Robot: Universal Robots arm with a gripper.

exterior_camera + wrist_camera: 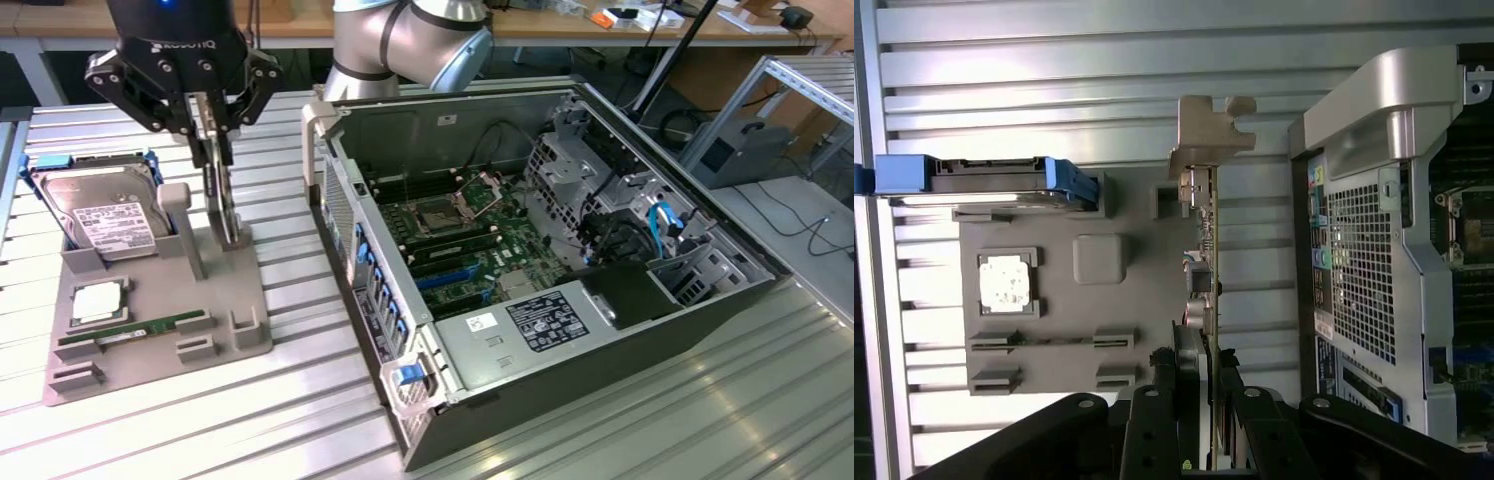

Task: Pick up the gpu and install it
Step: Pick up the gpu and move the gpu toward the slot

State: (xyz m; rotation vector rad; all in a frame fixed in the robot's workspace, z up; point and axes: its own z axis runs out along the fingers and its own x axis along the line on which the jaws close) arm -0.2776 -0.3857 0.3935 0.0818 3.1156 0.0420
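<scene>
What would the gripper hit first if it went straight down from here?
The gpu, standing on edge in the gray holder directly under the gripper. Its top edge looks level with the gripper already, though depth is unclear.

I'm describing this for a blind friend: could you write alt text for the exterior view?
A robot's black claw grips the top of a gpu card held upright on edge at a grey parts holder, beside a hard drive. On the exterior view's right lies an open computer case, motherboard exposed.
</scene>
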